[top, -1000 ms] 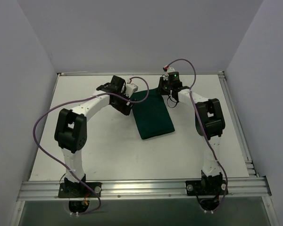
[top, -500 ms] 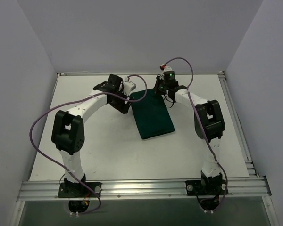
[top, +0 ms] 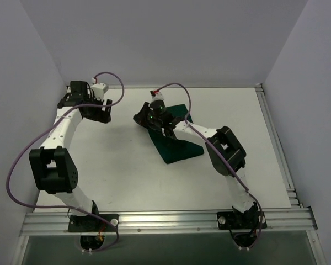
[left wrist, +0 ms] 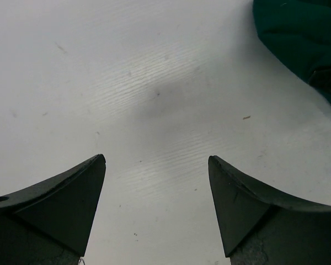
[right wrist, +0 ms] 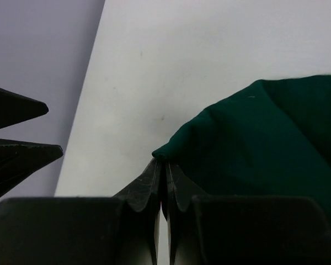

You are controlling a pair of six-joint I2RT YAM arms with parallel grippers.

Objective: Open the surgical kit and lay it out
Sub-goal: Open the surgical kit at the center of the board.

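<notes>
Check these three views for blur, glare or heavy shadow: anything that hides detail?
Top view: sharp, evenly lit, soft shadows on the table; the green cloth shows little fold detail. Left wrist view: crisp table grain, a faint grey shadow ahead of the open left gripper. Right wrist view: no glare; the right gripper, shut on the cloth's edge, is near-black and slightly soft.

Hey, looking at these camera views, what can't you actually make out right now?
- Inside the cloth wrap: folded green cloth covers it in every view.
- The wrap's far corner, top view: hidden under the right pincer and its wrist.
- The wrap's full outline, both wrist views: cut off by frame edges.
- Dark wedges at left edge, right wrist view: the open left gripper's fingertips, the rest of it cropped.
</notes>
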